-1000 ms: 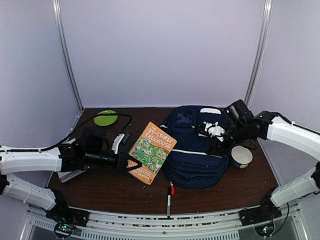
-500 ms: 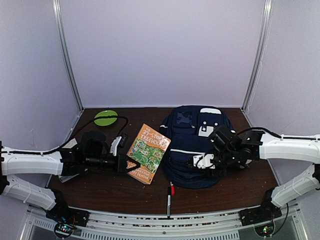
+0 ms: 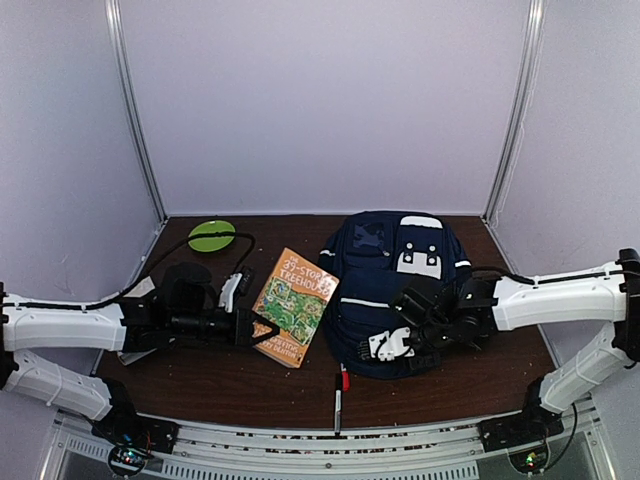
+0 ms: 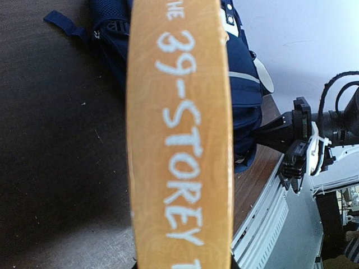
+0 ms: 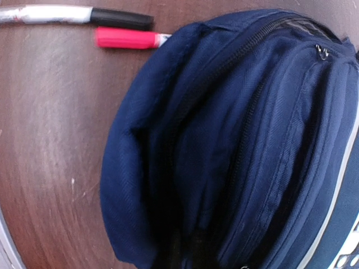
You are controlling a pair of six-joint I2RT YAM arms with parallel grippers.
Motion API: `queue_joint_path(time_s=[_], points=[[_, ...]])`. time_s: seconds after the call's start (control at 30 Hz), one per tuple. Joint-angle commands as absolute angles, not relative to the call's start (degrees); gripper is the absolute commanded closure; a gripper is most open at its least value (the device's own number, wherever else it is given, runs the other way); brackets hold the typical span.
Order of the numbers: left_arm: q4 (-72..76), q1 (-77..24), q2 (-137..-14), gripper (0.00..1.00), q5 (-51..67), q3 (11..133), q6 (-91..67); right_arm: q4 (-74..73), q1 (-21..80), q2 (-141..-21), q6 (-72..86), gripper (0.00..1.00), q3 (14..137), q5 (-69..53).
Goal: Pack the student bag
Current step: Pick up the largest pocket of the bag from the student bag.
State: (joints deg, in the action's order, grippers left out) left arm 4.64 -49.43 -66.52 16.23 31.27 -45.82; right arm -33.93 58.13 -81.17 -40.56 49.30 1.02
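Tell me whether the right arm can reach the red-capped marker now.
Probably yes: the marker lies close to the right gripper, nothing between them, though its jaws are busy at the student bag.

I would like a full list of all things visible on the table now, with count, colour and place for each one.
student bag: one, navy blue with white stripes, centre-right.
book: one, orange cover, left of the bag.
green disc: one, far left corner.
red marker: one, near edge, one end hidden under the bag.
black-capped marker: one, white body, beside the red one.
table: one, dark brown.
left gripper: shut on the book's near corner.
right gripper: on the bag's near end; grip unclear.
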Motion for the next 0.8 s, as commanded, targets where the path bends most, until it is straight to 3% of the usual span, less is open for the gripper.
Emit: queue_joint_path(time_s=[0.0,0.17,0.5,0.77], points=[[12.1,-49.0,-64.9,1.00,15.6,31.1,-45.9,-32.7,58.5,-83.0,-39.3,1.00,52.1,7.5],[12.0,-49.0,-64.7,1.00,17.2,31.7,-45.7,-37.9,57.7,-78.8,-39.4,1.00,58.2,7.5],[17.1,-50.5,-67.9,1.00,31.0,30.9,-45.7,-46.2,47.6,-73.3,-36.4,1.00,75.6,-0.9],[26.1,-54.7,-80.0,1.00,40.7,36.3,-48.0,-45.8,43.9,-76.7,-31.8,1.00,86.1,-2.5]])
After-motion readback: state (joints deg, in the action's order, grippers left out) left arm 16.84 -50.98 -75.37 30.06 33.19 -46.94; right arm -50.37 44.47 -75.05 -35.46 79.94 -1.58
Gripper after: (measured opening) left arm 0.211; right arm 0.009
